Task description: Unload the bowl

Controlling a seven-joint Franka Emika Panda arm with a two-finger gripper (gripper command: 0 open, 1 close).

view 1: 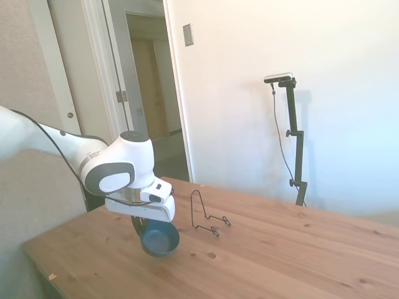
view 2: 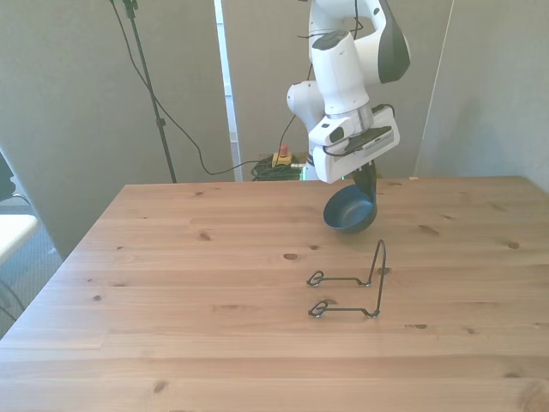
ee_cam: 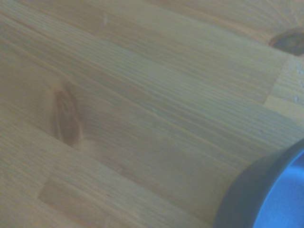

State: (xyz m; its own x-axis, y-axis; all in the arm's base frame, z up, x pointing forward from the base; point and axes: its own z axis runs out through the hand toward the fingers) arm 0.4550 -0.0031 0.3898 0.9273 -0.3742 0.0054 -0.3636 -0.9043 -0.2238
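In the front view the wire rack [view 2: 352,287] stands nearest, on the table [view 2: 171,283]: two thin feet lie flat and an upright loop rises at its 3 o'clock end. Nothing sits in it. At about 12 o'clock from the rack, farther back and apart from it, hangs the bowl [view 2: 349,209], dark blue, tilted so its hollow faces partly toward the front view's left. Its lower edge is close to the wood; whether it touches cannot be told. The gripper [view 2: 364,182] comes down onto the bowl's rim from 12 o'clock, its dark fingers closed on the rim.

From the side, the bowl [view 1: 159,240] hangs under the gripper [view 1: 144,225] at about 8 o'clock from the rack [view 1: 207,216], low over the table [view 1: 280,261], with the white arm [view 1: 118,171] above it.

The wrist view shows close wood grain with a dark knot, and an arc of the bowl [ee_cam: 266,194] at one corner, blurred.
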